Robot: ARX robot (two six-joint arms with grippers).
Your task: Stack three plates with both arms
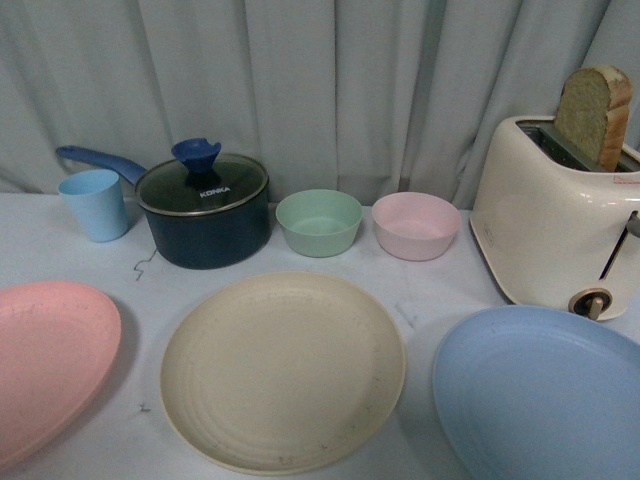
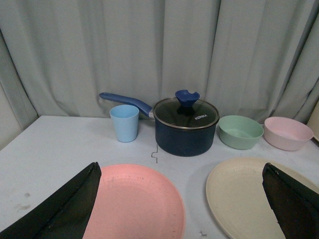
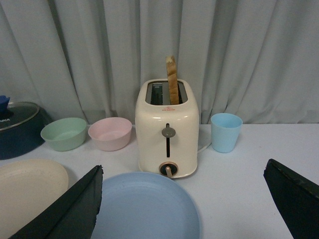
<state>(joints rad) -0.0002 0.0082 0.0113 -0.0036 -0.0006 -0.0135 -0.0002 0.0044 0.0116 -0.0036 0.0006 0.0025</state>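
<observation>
Three plates lie flat and apart in a row on a white table [image 1: 430,290]: a pink plate [image 1: 45,360], a cream plate [image 1: 283,370] in the middle, and a blue plate [image 1: 540,395]. The left pincer [image 2: 179,165] is spread wide and holds nothing, with the pink plate below its gap beside one finger and the cream plate beneath the other finger. The right pincer [image 3: 183,165] is likewise spread and holds nothing, with the blue plate below its gap and a cream toaster [image 3: 168,127] holding bread just beyond it.
</observation>
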